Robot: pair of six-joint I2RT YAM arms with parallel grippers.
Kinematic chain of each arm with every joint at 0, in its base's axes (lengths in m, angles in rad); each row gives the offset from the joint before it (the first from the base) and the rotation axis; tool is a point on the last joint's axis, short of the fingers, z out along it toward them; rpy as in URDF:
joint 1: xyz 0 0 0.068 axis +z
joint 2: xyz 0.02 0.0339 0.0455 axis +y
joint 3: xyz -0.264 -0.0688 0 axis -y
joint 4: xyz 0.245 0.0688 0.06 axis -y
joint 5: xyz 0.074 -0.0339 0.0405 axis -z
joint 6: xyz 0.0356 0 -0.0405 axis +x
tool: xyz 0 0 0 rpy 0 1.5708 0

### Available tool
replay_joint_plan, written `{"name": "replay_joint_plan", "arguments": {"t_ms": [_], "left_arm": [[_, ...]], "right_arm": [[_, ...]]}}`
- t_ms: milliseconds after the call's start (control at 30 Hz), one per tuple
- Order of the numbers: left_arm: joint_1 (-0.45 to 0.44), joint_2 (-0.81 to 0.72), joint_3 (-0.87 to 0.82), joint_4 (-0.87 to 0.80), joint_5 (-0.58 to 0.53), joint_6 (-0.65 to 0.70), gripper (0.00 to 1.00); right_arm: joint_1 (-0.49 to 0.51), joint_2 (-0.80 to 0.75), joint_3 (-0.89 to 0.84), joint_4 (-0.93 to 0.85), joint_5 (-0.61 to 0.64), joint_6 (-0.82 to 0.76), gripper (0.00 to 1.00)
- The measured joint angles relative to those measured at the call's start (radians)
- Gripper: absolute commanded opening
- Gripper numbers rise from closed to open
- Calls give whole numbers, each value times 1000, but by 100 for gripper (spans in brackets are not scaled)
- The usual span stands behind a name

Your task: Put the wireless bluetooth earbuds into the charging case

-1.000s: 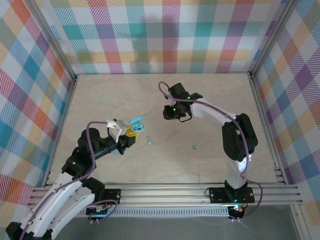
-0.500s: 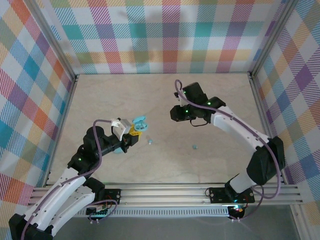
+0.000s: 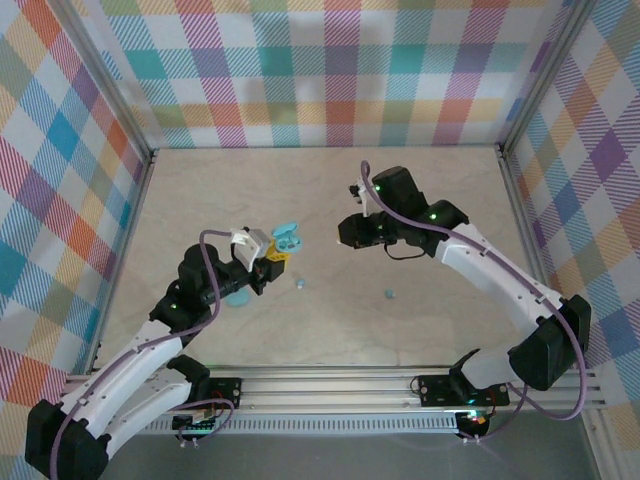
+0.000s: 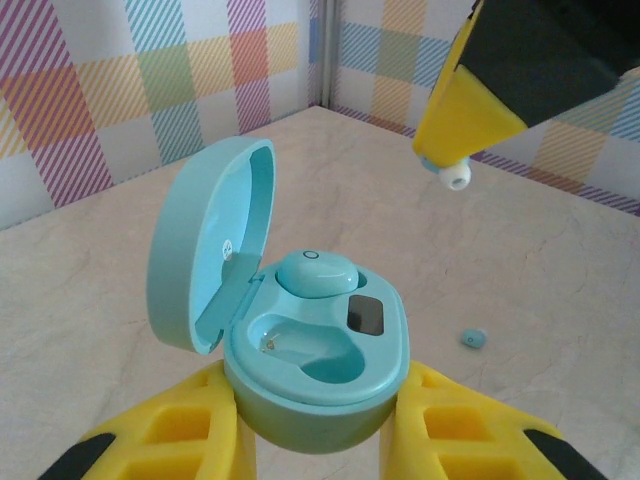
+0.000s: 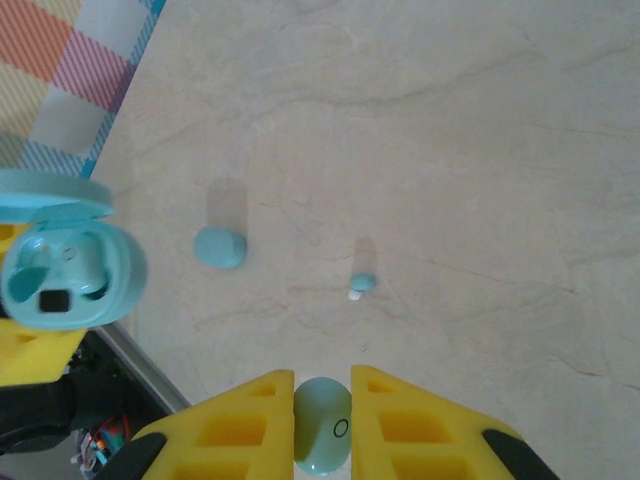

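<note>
The charging case (image 4: 320,380), lid open, sits clenched in the left gripper (image 3: 268,262) above the middle of the worktop (image 3: 330,340), a little toward its left edge. One socket (image 4: 300,345) is empty, so I'd say the right gripper (image 5: 322,405), pinching an earbud (image 5: 323,435), should line its white tip over that hollow and lower straight. Both arms reach inward, grippers facing, apart. A loose earbud (image 3: 300,285) and a second earbud (image 3: 390,294) lie nearer the near edge.

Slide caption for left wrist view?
Left gripper holds the open charging case, one earbud seated; right gripper's earbud hovers above.
</note>
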Motion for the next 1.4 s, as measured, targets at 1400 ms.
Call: {"name": "replay_joint_plan", "arguments": {"t_ms": [1400], "left_arm": [[0,3,0,19,16,-7,0]], "right_arm": [[280,278,385,-90,129,-110,19]]}}
